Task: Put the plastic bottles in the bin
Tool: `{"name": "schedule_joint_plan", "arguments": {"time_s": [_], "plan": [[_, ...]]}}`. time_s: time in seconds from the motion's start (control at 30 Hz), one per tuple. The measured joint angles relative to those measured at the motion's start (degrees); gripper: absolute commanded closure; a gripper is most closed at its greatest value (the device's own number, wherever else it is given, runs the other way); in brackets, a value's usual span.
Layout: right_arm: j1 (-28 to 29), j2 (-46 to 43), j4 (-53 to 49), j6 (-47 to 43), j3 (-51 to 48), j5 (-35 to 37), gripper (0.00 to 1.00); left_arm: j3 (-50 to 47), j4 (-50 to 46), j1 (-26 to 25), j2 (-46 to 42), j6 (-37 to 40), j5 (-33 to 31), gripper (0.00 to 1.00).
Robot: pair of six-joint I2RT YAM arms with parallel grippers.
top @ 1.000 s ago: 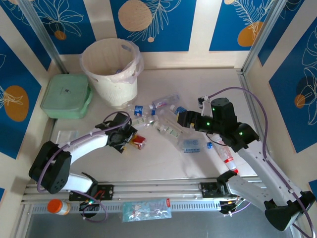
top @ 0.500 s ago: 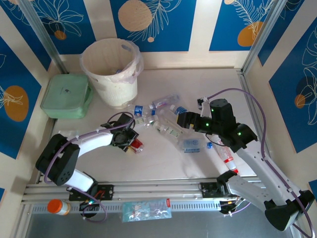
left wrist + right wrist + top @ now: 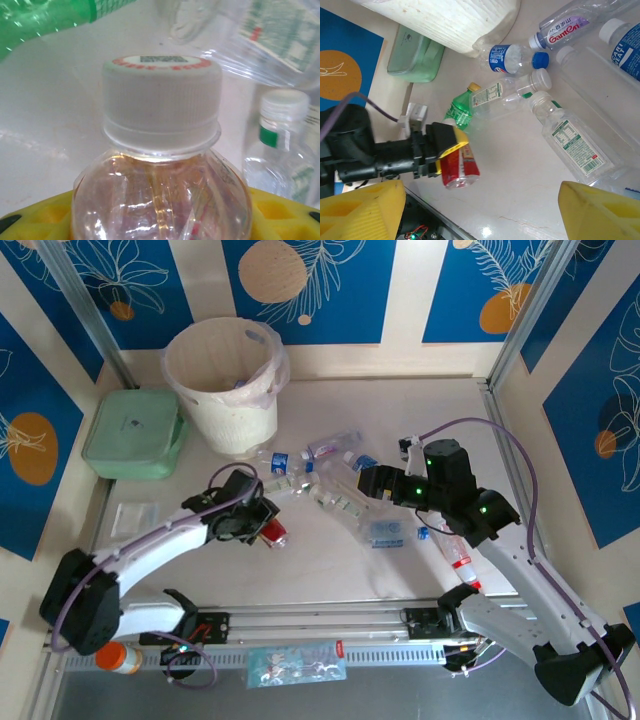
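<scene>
- Pale tabletop (image 3: 330, 560), walled round by blue flowered panels. The bin (image 3: 225, 380) stands in the far left corner, with a green lidded box (image 3: 135, 432) just beside it.
- Over at middle-left, the left gripper (image 3: 262, 524) is now clamped on a red-labelled bottle (image 3: 274, 533). A second ago its jaws stood wide, with that bottle lying just beside them.
- Seen from the left wrist, the bottle's white cap (image 3: 161, 95) tips toward the camera, and yellow fingers (image 3: 35, 215) press its shoulders on either side.
- That arm's elbow (image 3: 80, 600) has swung back toward the near-left corner since then.
- Meanwhile the right gripper (image 3: 366, 480) hasn't budged. Its jaws are spread wide with nothing between them, beside the other bottles (image 3: 330, 475) strewn mid-table, all outside the bin.
</scene>
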Motion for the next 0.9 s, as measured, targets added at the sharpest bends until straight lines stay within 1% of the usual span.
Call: {"name": "schedule_joint_plan", "arguments": {"time_s": [0.07,0.2,0.27,0.47,0.6,0.77,0.9], "plan": [[0.00,0.02,0.00,-0.02,0.00,-0.04,0.20,0.55,-1.75,-0.04,-3.10,2.82,-0.35,0.47],[0.00,0.17,0.09,0.00,0.26,-0.31,0.20,4.07,-2.34,-0.52,-6.58,13.27,0.57,0.47],[-0.02,0.48,0.26,0.00,0.74,-1.05,0.20,5.84,-1.44,-0.76,-7.67,19.67,2.64,0.46],[0.00,2.03,0.72,-0.26,4.13,-5.99,0.20,8.81,1.44,-1.75,-11.13,39.56,11.17,0.49],[0.66,3.67,1.97,-0.55,7.72,-10.73,0.20,9.84,1.40,-2.34,-11.54,49.68,15.26,0.51],[4.20,7.85,2.80,-0.68,12.39,-14.56,0.21,9.86,1.44,-4.48,-11.54,57.75,19.28,0.53],[6.10,9.53,2.97,-0.85,13.27,-14.64,0.21,10.27,1.27,-5.14,-12.37,62.38,19.74,0.55]]}}
